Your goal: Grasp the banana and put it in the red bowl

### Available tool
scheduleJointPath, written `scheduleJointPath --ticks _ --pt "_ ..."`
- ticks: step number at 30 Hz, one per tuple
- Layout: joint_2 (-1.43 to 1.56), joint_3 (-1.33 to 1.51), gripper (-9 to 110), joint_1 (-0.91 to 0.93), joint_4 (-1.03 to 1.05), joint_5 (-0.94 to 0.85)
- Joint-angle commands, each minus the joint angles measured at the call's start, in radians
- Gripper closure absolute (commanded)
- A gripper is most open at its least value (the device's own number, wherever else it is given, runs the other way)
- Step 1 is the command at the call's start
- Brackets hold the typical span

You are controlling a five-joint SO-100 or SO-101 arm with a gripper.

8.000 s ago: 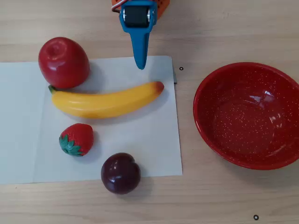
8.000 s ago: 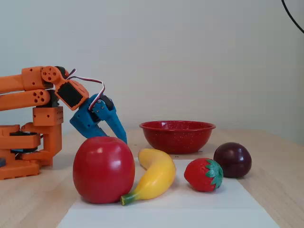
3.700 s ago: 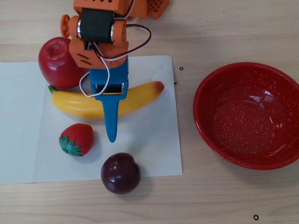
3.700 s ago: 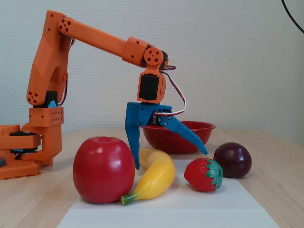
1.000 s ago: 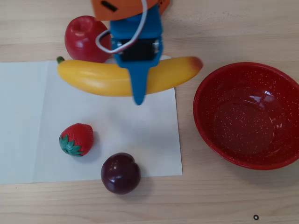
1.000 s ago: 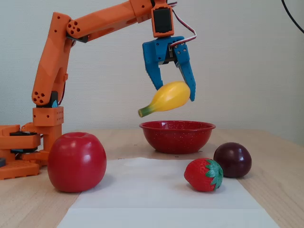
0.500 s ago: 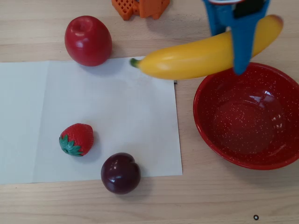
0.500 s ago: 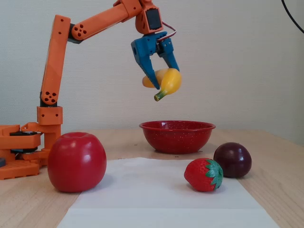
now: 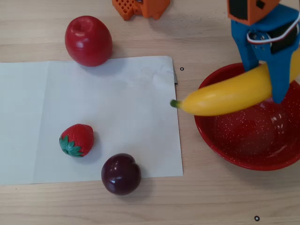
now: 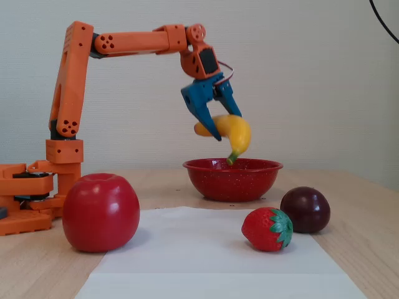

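Note:
The yellow banana (image 9: 229,93) hangs in the air over the red speckled bowl (image 9: 234,145), its green stem end pointing left past the bowl's rim in the overhead view. My blue gripper (image 9: 267,77) is shut on the banana near its right part. In the fixed view the banana (image 10: 235,132) is held by the gripper (image 10: 218,124) a little above the bowl (image 10: 232,179), stem end pointing down toward the bowl. The banana's far tip sticks out past the fingers.
A red apple (image 9: 88,41), a strawberry (image 9: 77,139) and a dark plum (image 9: 121,173) lie on or beside a white paper sheet (image 9: 108,108) left of the bowl. The orange arm base (image 10: 31,193) stands at the left in the fixed view.

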Motion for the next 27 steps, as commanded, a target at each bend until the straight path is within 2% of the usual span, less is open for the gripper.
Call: scheduleJointPath --ticks 1,6,12,17,23,27 --pt "0.080 -0.052 101 0.043 -0.083 0.040" --pt "0.051 0.008 100 0.075 -0.140 0.046" --pt "0.032 0.034 76 0.097 -0.104 0.002" --pt "0.026 0.032 64 0.092 -0.064 -0.011" --pt "0.025 -0.029 60 0.072 -0.006 -0.011" --pt "0.025 -0.135 67 0.057 0.080 -0.021"
